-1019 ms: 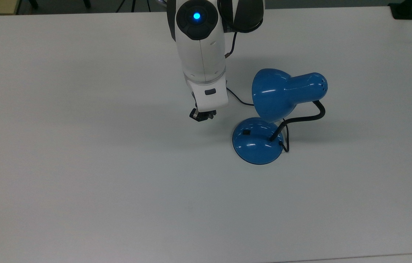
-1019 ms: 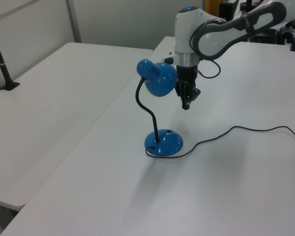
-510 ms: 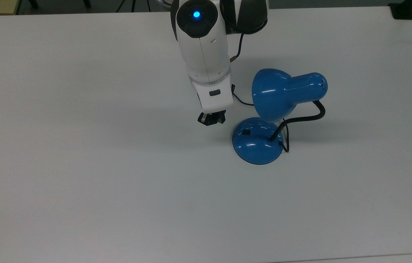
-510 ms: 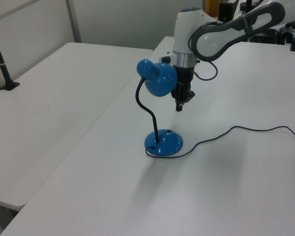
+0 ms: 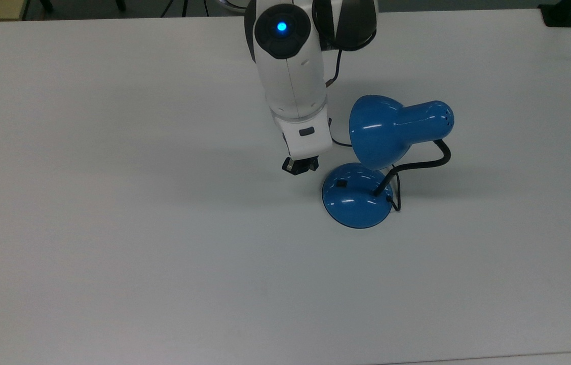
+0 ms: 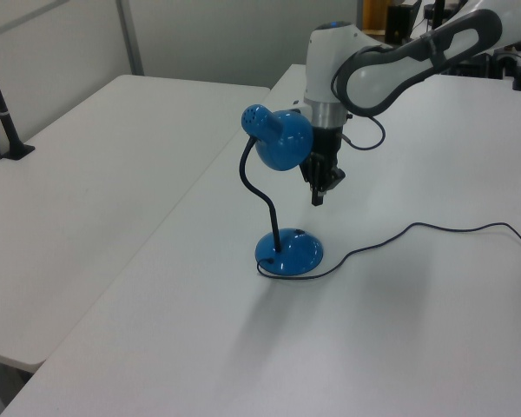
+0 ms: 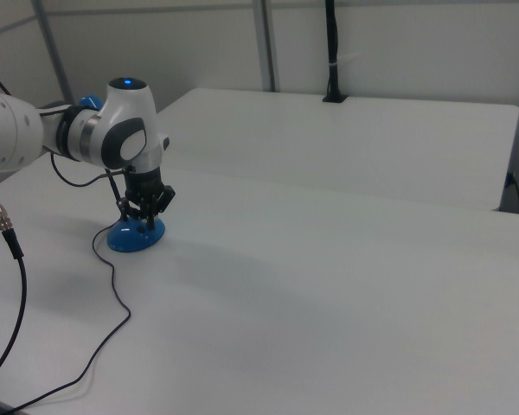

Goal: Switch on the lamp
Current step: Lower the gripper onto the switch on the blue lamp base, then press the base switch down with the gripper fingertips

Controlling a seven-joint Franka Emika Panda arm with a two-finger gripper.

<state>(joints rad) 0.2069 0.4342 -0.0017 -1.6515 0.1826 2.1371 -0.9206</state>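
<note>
Lamp (image 5: pixel 399 131) beside raised claw (image 5: pixel 300 166)

A white bench (image 5: pixel 113 228) carries the scene. In the left view, a second white bench (image 6: pixel 87 165) stands beside it at the left view's left.

Tool (image 6: pixel 318 196) downward, fingers together

White table (image 5: pixel 113 228) surface, matte, evenly lit from above with soft shadows. Second white table (image 6: pixel 87 165) stood alongside, a narrow gap between them. Black pole (image 7: pixel 331 47) was clamped at the far table's edge in the right view. Pale partition walls (image 7: pixel 398 43) with grey metal uprights (image 6: pixel 128 36) stood behind.
</note>
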